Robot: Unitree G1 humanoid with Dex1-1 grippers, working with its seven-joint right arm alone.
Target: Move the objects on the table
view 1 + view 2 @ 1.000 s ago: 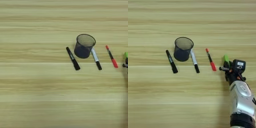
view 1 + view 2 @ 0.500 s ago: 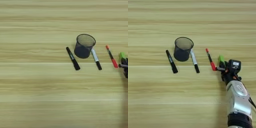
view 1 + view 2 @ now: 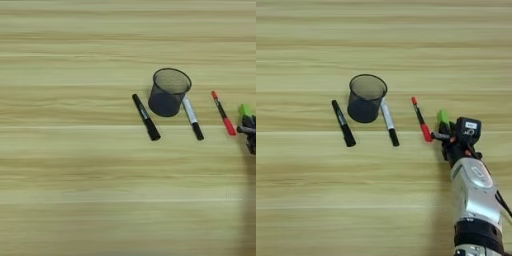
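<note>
Change since earlier frames: the gripper (image 3: 445, 131) with its green fingertip has shifted leftward, ending just beside the red pen (image 3: 421, 119); cup and markers lie as before.
Right eye view only: the full silver forearm (image 3: 474, 192), rising from the bottom edge, with the gripper at its tip.
Left eye view only: a wide band of bare desk (image 3: 60, 165) to the left; here the gripper is cut by the right edge, only its green-tipped dark fingers showing.
Fingers: black, green-tipped; how far apart they stand cannot be told.
Fingertip: upright-tilted green piece of the gripper, right of the pen's capped end, apart from the mesh cup (image 3: 365, 97).
Pen: thin, red, lying diagonally, right of the white marker (image 3: 388, 121).
White marker: black cap toward the viewer, its far end touching the cup's base.
Black marker (image 3: 343, 123): left of the cup, diagonal, near but apart.
Open room: broad bare wood left, above and below the row of items; the forearm occupies the lower right.
</note>
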